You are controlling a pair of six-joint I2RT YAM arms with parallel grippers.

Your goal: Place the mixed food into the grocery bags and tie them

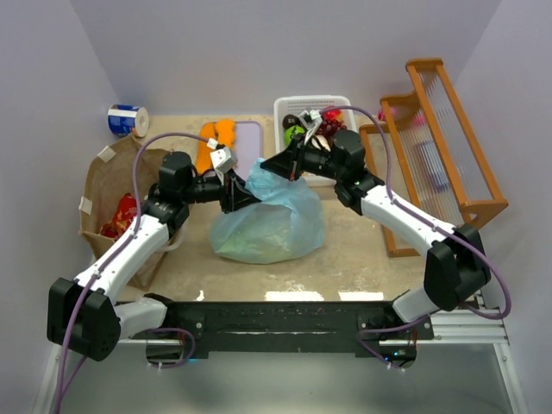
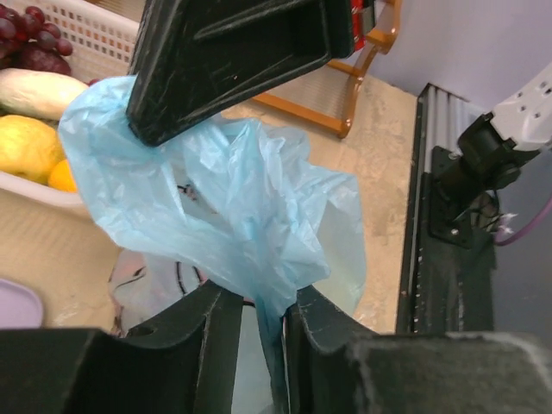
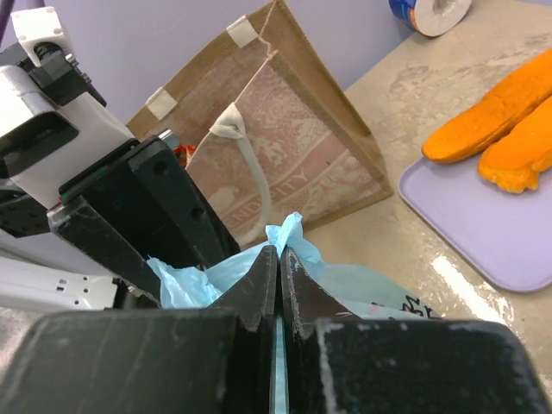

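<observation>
Top external view: light-blue bag [image 1: 267, 220] sits bulging mid-desk [image 1: 345, 267], its gathered top drawn up between both arms. Left fingers [image 2: 216, 345] are partly open around a twisted fold of the bag's neck, and right fingers [image 3: 259, 285] are pressed together on a thin tip of the same plastic. Brown paper bag [image 1: 103, 185] lies at the desk's left edge; toy food [image 2: 26, 142] sits in the white basket [image 1: 289, 108].

Crinkled film, dull paper
Between the matt black fingers [image 3: 257, 289] of the right gripper [image 3: 278, 257] the blue bag [image 1: 267, 220] is thin, translucent plastic; beyond the claw the brown bag [image 3: 293, 147] is matt paper
</observation>
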